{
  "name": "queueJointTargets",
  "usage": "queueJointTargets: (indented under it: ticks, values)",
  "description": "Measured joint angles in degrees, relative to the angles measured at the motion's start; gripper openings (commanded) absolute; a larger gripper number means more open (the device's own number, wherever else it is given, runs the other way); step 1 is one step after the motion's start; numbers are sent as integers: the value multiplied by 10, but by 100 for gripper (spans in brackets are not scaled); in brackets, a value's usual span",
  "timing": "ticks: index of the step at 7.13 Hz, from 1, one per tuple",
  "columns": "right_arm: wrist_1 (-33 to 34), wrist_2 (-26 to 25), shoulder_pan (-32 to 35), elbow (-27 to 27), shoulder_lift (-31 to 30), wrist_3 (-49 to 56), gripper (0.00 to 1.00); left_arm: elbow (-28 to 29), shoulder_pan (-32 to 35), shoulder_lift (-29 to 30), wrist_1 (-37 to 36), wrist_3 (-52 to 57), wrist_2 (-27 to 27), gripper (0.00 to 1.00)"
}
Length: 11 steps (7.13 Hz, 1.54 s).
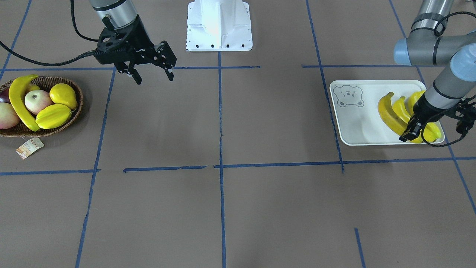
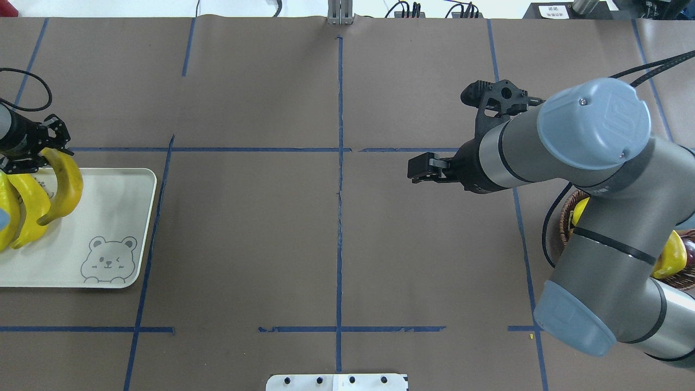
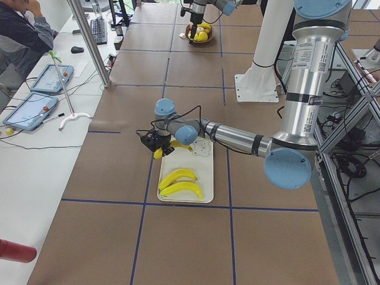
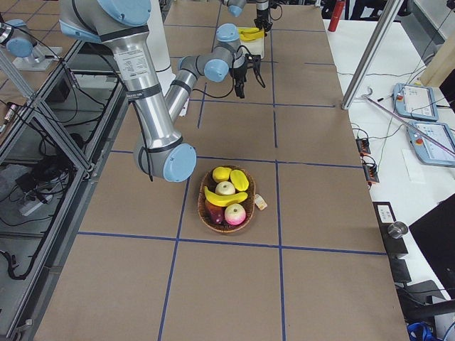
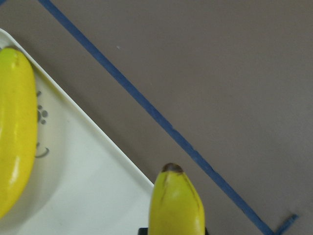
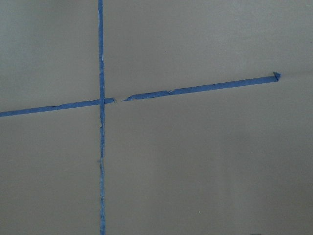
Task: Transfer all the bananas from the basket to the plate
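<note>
Three bananas are on or above the pale bear plate (image 1: 357,123), also in the overhead view (image 2: 103,206). My left gripper (image 1: 411,132) is shut on the end of the orange-yellow banana (image 1: 388,113), low over the plate's outer edge. That banana shows in the overhead view (image 2: 68,184) and the left wrist view (image 5: 176,205). Two more bananas (image 1: 402,108) lie beside it. The fourth banana (image 1: 18,100) lies in the wicker basket (image 1: 79,93). My right gripper (image 1: 154,77) is open and empty, above the table beside the basket.
The basket also holds a starfruit (image 1: 54,116), a plump yellow fruit (image 1: 64,95) and apples (image 1: 37,101). A paper tag (image 1: 29,147) lies in front of it. The white robot base (image 1: 219,26) stands at the table's middle edge. Blue tape lines cross the brown tabletop.
</note>
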<state>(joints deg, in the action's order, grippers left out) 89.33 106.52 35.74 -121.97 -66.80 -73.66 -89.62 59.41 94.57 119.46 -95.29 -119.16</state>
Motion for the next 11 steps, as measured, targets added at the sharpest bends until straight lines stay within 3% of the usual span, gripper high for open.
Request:
queueJointTargets:
  ticks: [1, 2, 7, 11]
  values:
    - [0, 0, 0, 0, 0, 0, 99, 23, 1, -8, 36, 0, 0, 41]
    - [0, 0, 0, 0, 0, 0, 99, 33, 1, -18, 62, 0, -1, 99]
    - [0, 4, 4, -1, -6, 1, 99, 20, 7, -42, 100, 6, -24, 100]
    - [31, 58, 54, -5, -38, 84, 99, -85, 23, 10, 80, 5, -102, 100]
